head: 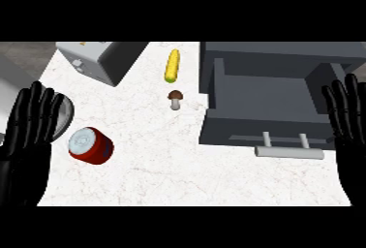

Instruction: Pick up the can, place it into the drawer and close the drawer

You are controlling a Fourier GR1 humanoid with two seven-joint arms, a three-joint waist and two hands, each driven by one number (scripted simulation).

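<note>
You had no readable text, label, brand or number in the head view. The can [91, 145] showed you a plain red side and a pale ringed lid, with no lettering to make out. The small yellowish mark on top of the grey box [93, 58] was too small for you to read.

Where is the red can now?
Head view: the red cylindrical can with a silver top sits on the white counter, lower left, just right of the left hand and well left of the open grey drawer.
</note>
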